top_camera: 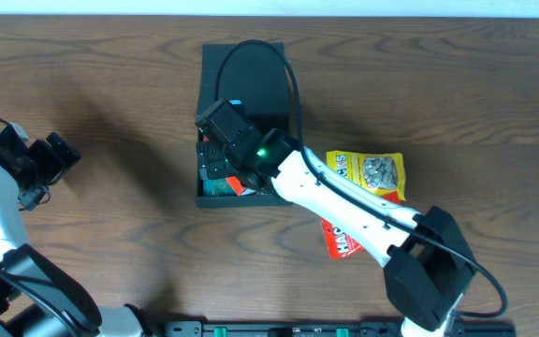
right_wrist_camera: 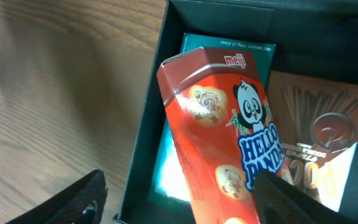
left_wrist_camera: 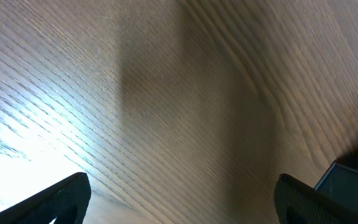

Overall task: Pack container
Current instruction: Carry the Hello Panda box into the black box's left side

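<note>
**A:** From above, what is the surface?
**B:** A dark brown wood-grain tabletop, with a pale strip along its far edge.
**A:** And the container?
**B:** The container sits mid-table towards the far side. It is matte black card, rectangular and shallow. Its long axis runs far to near, with the flap lying open at the far end and the tray nearer the robot. The right arm reaches over the tray. To its right lie a yellow packet and a red packet, the red one partly under the arm. The left jaws are well off to the left.
**A:** Left wrist?
**B:** Streaked wood grain with a glare patch. The left jaws stand wide.
**A:** Right wrist?
**B:** It looks into a corner of the tray. A glossy red faceted Hello Panda box leans tilted over a flat teal box, with a brown box beside them. The right jaws stand apart, one finger clear of the red box, so nothing is gripped.
</note>
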Controlling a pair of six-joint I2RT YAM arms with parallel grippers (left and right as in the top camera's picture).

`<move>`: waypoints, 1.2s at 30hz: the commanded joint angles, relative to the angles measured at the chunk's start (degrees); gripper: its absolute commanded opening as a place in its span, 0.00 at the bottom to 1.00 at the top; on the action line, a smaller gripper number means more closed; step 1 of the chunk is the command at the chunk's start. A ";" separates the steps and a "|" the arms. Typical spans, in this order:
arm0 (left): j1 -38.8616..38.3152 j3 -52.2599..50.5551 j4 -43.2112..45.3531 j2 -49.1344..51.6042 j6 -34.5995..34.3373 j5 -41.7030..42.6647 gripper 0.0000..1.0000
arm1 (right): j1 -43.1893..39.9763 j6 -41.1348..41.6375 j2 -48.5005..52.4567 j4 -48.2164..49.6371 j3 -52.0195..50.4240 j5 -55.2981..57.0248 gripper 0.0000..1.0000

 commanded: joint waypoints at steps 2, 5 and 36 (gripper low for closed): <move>0.02 1.16 0.00 -0.85 -0.42 0.81 0.95 | -0.59 -2.05 -0.35 -0.37 2.21 1.33 0.71; 0.04 1.16 0.02 -0.85 -0.42 0.81 0.95 | -1.11 -3.37 -0.35 -1.44 2.23 4.39 0.71; 0.02 1.16 -0.17 -0.85 -0.42 1.22 0.95 | -3.89 -0.42 3.52 -12.33 2.16 12.20 0.77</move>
